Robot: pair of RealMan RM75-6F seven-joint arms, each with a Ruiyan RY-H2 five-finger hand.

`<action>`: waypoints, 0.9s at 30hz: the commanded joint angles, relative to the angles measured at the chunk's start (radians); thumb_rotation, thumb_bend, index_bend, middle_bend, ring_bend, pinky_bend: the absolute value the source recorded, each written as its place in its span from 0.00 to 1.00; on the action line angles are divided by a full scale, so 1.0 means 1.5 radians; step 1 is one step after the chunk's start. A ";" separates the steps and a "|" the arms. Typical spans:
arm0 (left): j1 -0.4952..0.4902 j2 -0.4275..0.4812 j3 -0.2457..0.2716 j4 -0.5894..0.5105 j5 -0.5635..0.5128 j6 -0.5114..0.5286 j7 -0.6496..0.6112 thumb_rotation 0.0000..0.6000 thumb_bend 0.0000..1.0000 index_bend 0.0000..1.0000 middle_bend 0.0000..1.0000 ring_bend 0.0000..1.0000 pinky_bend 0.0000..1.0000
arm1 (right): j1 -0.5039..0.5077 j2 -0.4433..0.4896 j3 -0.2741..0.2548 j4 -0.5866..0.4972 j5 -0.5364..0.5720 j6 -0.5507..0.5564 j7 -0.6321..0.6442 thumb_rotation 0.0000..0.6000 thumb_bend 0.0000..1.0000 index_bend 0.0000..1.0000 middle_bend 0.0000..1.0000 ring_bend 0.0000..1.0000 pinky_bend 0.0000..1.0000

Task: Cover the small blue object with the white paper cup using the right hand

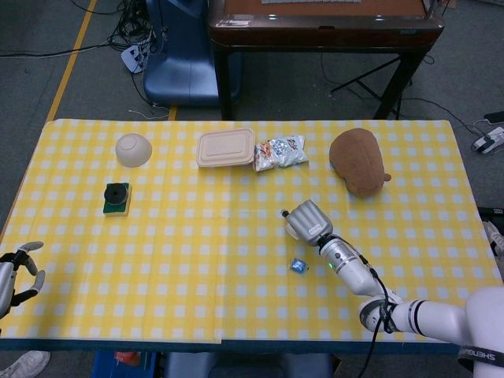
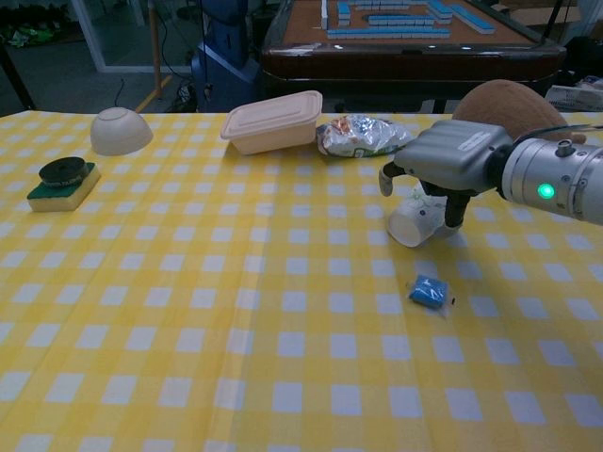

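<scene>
The white paper cup [image 2: 411, 224] lies on its side on the yellow checked cloth, and in the head view only a sliver of the cup [image 1: 290, 229] shows. My right hand [image 2: 450, 162] hangs right over it, fingers to the cup's left and thumb [image 2: 455, 211] down by its right side. The fingers stand apart from the cup wall. In the head view this right hand [image 1: 307, 220] covers most of the cup. The small blue object [image 2: 430, 291] lies a short way in front of the cup, also the blue object [image 1: 298, 266]. My left hand [image 1: 13, 276] rests at the table's near left corner, holding nothing.
Along the far side stand an upturned white bowl [image 1: 133, 150], a beige lidded food box [image 1: 226, 147], a silver snack bag [image 1: 279, 151] and a brown plush lump [image 1: 358, 161]. A green sponge with a black disc [image 1: 116, 198] sits at the left.
</scene>
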 commanded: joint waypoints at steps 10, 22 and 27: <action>0.002 0.002 -0.001 0.000 -0.001 0.002 -0.002 1.00 0.42 0.32 0.57 0.41 0.50 | 0.008 -0.024 -0.003 0.036 -0.005 0.000 0.035 1.00 0.03 0.50 1.00 1.00 1.00; 0.001 0.001 -0.001 0.000 -0.003 0.000 0.003 1.00 0.42 0.32 0.57 0.41 0.50 | -0.054 0.044 0.005 -0.027 -0.153 0.058 0.345 1.00 0.05 0.51 1.00 1.00 1.00; 0.001 -0.001 -0.001 0.000 -0.004 -0.002 0.008 1.00 0.42 0.32 0.57 0.41 0.50 | -0.089 0.081 -0.008 -0.050 -0.226 0.090 0.540 1.00 0.05 0.51 1.00 1.00 1.00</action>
